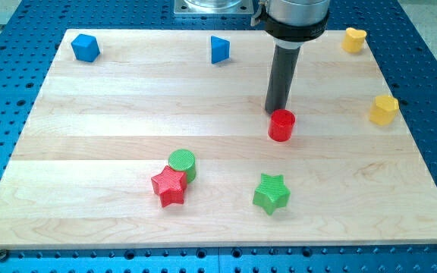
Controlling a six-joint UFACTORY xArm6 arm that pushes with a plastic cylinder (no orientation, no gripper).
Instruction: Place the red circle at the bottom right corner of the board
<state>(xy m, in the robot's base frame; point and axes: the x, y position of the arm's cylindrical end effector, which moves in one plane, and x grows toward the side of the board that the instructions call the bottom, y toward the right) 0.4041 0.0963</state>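
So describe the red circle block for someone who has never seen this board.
On the light wooden board, look right of centre, where the straight dark rod comes down; my tip sits just above the red circle block. It is a round cylinder, whereas the only other red piece, the red star block, is pointed.

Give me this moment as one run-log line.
my tip: just above red circle, upper-left edge | red circle: mid-board, right of centre | bottom right corner of board: not reached | path: no blocks

A blue cube [85, 47] and a blue block [219, 49] are sitting near the view's top. 2 yellow blocks [353, 39] [384, 109] are lying toward the right. A green circle [182, 163] is touching a red star [168, 186], with a green star [271, 192] resting apart on the wooden board [89, 129].
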